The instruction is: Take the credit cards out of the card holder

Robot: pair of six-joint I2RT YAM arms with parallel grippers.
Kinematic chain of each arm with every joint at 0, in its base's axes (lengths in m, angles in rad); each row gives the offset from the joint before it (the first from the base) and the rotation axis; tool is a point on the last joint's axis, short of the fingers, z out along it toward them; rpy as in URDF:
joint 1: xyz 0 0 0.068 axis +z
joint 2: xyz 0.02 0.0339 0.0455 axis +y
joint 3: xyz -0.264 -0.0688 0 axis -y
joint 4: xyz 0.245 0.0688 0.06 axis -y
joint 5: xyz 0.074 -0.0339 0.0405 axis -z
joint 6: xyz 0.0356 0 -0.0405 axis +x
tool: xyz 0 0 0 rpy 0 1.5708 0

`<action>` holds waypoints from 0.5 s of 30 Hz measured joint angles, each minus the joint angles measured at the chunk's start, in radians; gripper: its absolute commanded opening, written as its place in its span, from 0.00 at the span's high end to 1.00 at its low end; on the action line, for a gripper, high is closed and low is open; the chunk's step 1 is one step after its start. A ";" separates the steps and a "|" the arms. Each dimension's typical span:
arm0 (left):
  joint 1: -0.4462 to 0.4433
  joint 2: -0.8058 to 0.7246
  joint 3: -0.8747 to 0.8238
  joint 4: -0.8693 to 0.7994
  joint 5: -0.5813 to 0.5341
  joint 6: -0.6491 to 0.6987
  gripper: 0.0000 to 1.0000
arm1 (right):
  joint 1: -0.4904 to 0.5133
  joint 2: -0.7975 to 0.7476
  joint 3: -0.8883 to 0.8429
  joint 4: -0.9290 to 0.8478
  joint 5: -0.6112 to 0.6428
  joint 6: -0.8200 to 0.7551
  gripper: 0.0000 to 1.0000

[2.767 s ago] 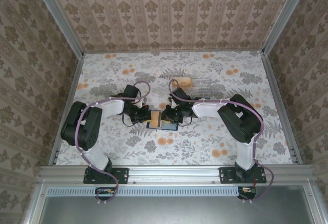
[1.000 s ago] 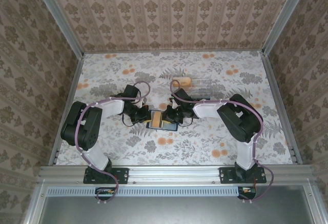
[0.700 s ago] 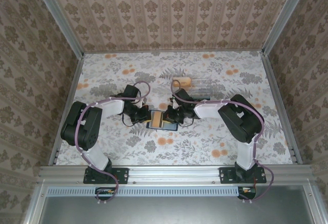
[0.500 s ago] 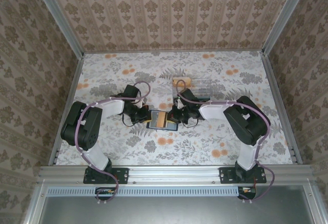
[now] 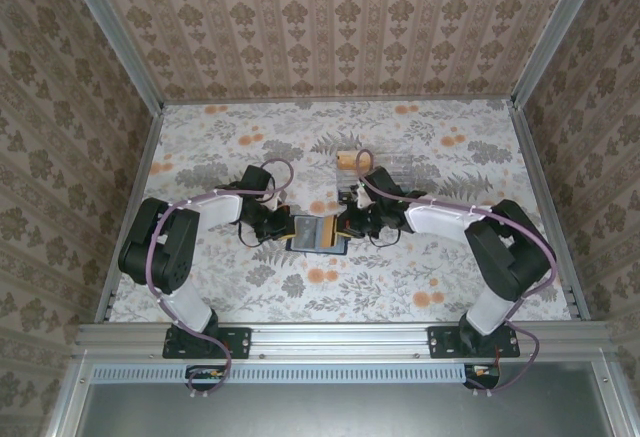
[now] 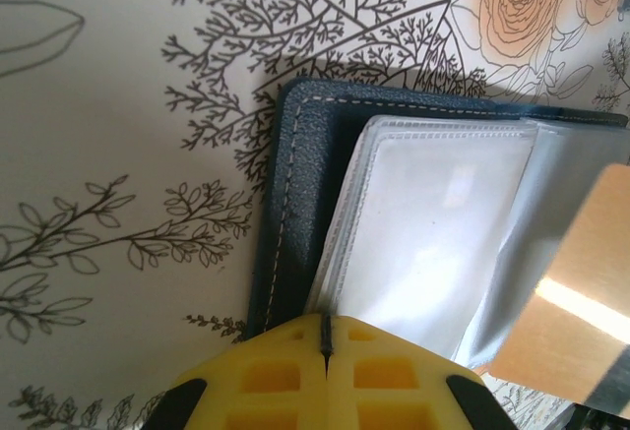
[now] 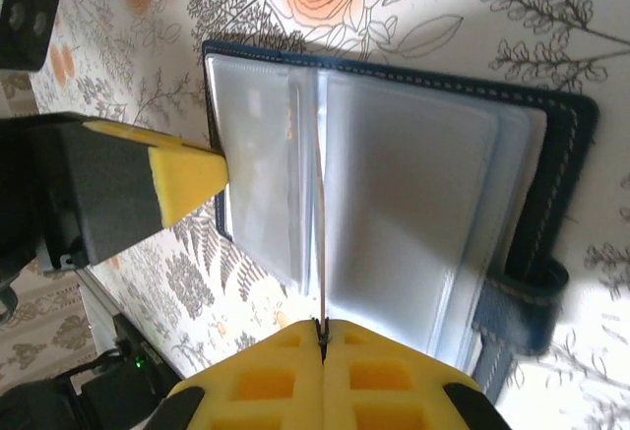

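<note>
**Card holder lies open between two closed grippers**

From above, the card holder (image 5: 318,246) lies open on the flowered table (image 5: 230,147), at the middle and nearer the arm bases than the far wall. The left gripper (image 5: 285,227) is at its left edge and the right gripper (image 5: 345,225) at its right. A clear plastic box (image 5: 392,167) sits farther back, well apart.

In the left wrist view, the left gripper's yellow fingers (image 6: 285,376) are pressed together with no gap. Their tip is at the near edge of the holder's navy cover (image 6: 290,214) and clear sleeves (image 6: 433,214). A tan card (image 6: 576,292) stands tilted over the right part.

In the right wrist view, the right gripper's fingers (image 7: 374,376) pinch a thin stiff sheet seen edge-on, apparently the tan card (image 7: 320,204), which rises over the holder's middle. The holder's strap (image 7: 512,322) hangs at the lower right. The left gripper's yellow fingertip (image 7: 182,182) touches the holder's far edge.
</note>
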State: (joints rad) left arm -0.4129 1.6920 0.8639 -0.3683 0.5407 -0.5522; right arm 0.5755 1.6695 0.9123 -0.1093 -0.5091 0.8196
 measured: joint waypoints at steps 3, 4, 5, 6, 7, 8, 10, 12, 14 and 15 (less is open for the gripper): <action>0.000 -0.008 0.009 -0.023 -0.005 0.001 0.96 | 0.000 -0.029 0.038 -0.090 0.009 -0.058 1.00; 0.000 -0.014 0.015 -0.031 -0.006 0.001 0.91 | 0.000 -0.043 0.057 -0.128 0.019 -0.084 1.00; 0.000 -0.023 0.025 -0.041 -0.007 0.003 0.82 | 0.000 -0.059 0.083 -0.175 0.034 -0.114 1.00; 0.000 -0.031 0.034 -0.047 -0.008 0.008 0.73 | 0.000 -0.074 0.106 -0.213 0.050 -0.143 1.00; 0.000 -0.042 0.048 -0.055 -0.008 0.010 0.62 | 0.000 -0.092 0.139 -0.263 0.073 -0.178 1.00; 0.000 -0.055 0.063 -0.059 -0.008 0.010 0.54 | 0.000 -0.108 0.171 -0.308 0.097 -0.214 1.00; 0.000 -0.080 0.089 -0.063 -0.007 0.013 0.42 | 0.000 -0.141 0.240 -0.397 0.155 -0.292 1.00; 0.002 -0.107 0.112 -0.063 -0.006 0.019 0.31 | 0.000 -0.171 0.304 -0.469 0.216 -0.371 1.00; 0.005 -0.133 0.131 -0.060 -0.002 0.019 0.13 | 0.000 -0.192 0.366 -0.537 0.283 -0.464 1.00; 0.008 -0.145 0.137 -0.059 -0.001 0.020 0.06 | 0.000 -0.197 0.386 -0.558 0.309 -0.506 1.00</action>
State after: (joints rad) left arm -0.4049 1.5475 1.0008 -0.4274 0.5400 -0.5323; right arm 0.5758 1.4723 1.2987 -0.6678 -0.1997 0.3138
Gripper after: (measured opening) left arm 0.831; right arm 0.064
